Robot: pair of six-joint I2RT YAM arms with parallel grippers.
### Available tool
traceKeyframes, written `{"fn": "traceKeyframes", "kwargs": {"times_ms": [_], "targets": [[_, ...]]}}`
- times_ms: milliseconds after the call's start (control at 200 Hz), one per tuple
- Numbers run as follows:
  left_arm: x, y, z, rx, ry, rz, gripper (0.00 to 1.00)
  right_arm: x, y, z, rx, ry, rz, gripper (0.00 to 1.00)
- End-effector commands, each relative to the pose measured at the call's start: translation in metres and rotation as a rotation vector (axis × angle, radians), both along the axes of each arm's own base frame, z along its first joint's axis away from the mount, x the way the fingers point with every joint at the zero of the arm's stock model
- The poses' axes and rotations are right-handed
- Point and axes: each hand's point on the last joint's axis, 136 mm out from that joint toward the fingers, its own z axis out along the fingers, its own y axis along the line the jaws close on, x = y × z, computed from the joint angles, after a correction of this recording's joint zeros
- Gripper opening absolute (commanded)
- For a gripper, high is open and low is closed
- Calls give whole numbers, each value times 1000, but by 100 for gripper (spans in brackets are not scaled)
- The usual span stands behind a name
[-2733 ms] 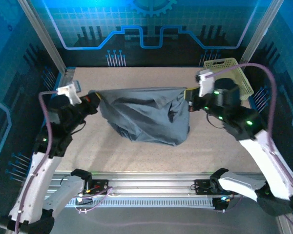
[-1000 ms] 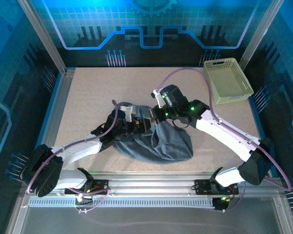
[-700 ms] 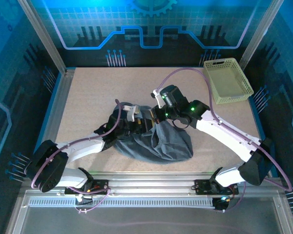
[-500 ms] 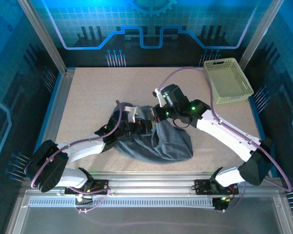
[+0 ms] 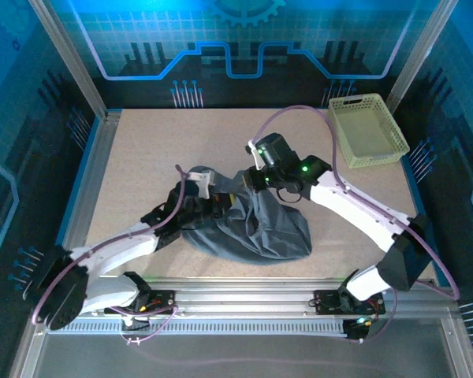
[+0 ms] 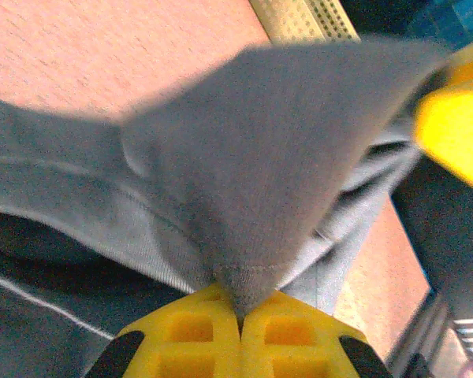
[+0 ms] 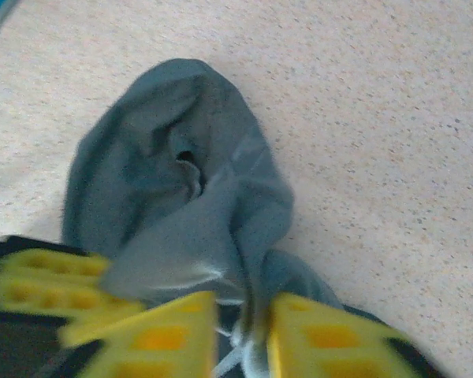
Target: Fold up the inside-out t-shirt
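Speckled beige table (image 5: 142, 150) carries everything; the left gripper (image 6: 240, 303) has its yellow fingers pressed together on a grey point of the inside-out t-shirt (image 5: 260, 228); the right gripper (image 7: 243, 315) stands with fingers apart, a fold of the cloth in the gap; the shirt lies bunched just toward 6 o'clock from the table's middle; the basket (image 5: 366, 130) sits at 2 o'clock, well apart.

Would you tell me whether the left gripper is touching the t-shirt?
Touching: the left wrist view shows the left gripper shut on a peak of the t-shirt.
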Motion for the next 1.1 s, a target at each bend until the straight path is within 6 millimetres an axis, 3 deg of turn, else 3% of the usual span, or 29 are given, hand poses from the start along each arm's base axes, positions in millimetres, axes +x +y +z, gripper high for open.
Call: {"fn": "traceKeyframes", "kwargs": {"times_ms": [0, 75, 170, 375, 515, 595, 745, 825, 885, 995, 1095], "targets": [[8, 49, -4, 185, -16, 174, 0, 12, -31, -4, -137, -21, -71, 51], [9, 69, -11, 204, 28, 203, 0, 2, -42, -6, -170, -39, -46, 60], [6, 80, -18, 191, 50, 210, 0, -24, -39, -14, -132, -5, 24, 66], [7, 82, -21, 201, 53, 210, 0, -67, -29, -82, -95, 172, 42, 65], [9, 82, -15, 199, 41, 211, 0, -68, -25, -114, -86, 243, 2, 55], [9, 83, -11, 199, 30, 212, 0, -59, -25, -116, -116, 234, -13, 38], [10, 92, 3, 194, 27, 241, 0, -44, -19, -76, -98, 140, 6, 0], [9, 100, 21, 157, 10, 270, 0, -39, -32, -42, -109, 56, -21, 0], [3, 105, 49, 104, -41, 280, 0, -41, -42, -12, -80, 12, -18, 0], [-17, 105, 108, 2, -182, 244, 0, -65, -55, 47, 2, -82, 54, 0], [-37, 92, 152, -88, -291, 129, 0, -87, -71, 81, 36, -129, 82, 0]]}}
